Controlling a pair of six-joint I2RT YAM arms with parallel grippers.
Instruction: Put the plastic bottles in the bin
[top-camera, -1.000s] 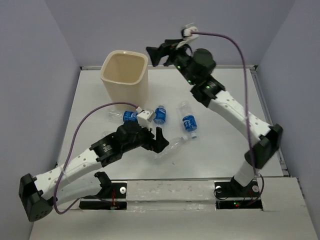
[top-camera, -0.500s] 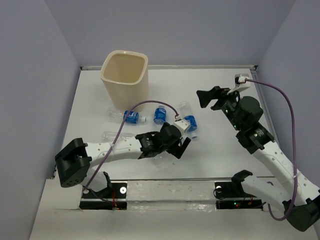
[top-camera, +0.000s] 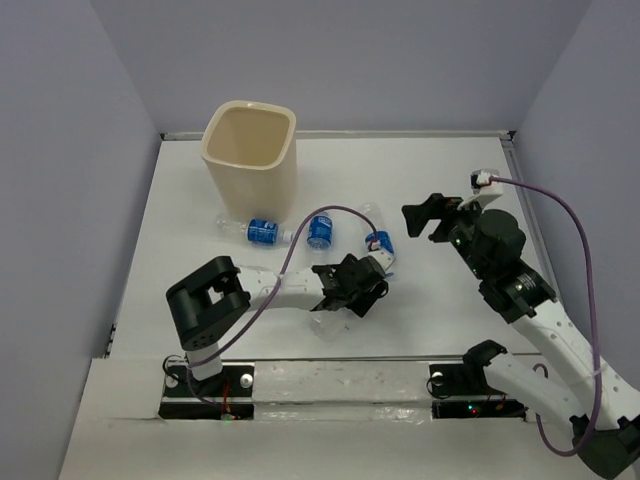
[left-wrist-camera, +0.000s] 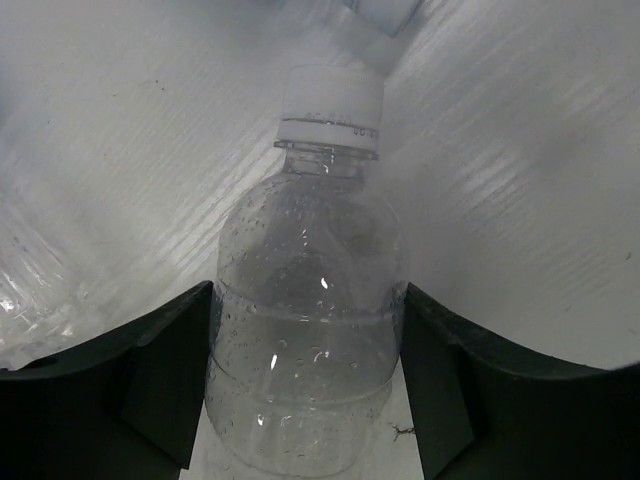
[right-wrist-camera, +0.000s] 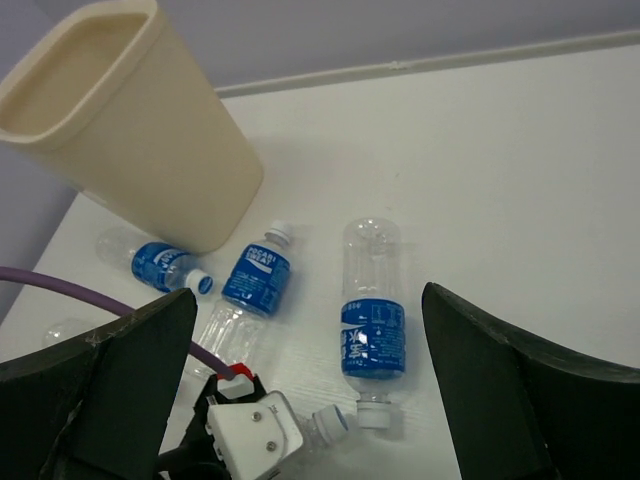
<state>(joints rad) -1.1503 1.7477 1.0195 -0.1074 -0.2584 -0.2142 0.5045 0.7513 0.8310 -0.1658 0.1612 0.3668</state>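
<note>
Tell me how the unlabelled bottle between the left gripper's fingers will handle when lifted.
The unlabelled bottle looks empty bar droplets inside, so probably light. Its clear plastic wall may dent under a squeeze. Lying on its side on the table, round and smooth, it could roll or slip.

a: how's the light from above?
b: soft, even, coming from overhead. the desk (top-camera: 350, 170) reads bright white, with short, faint shadows under the arms.
a: any glare?
b: up close, small glints on the clear bottle (left-wrist-camera: 305, 330) and its droplets. there's a washed-out patch on the left and grey shade right of the cap.
a: focus?
b: that bottle is fairly sharp, though the top edge goes soft. the left gripper (left-wrist-camera: 305, 400) is near-black with no detail. the right gripper (right-wrist-camera: 307, 300) looms dark and slightly soft, and the scene beyond it is crisp.
</note>
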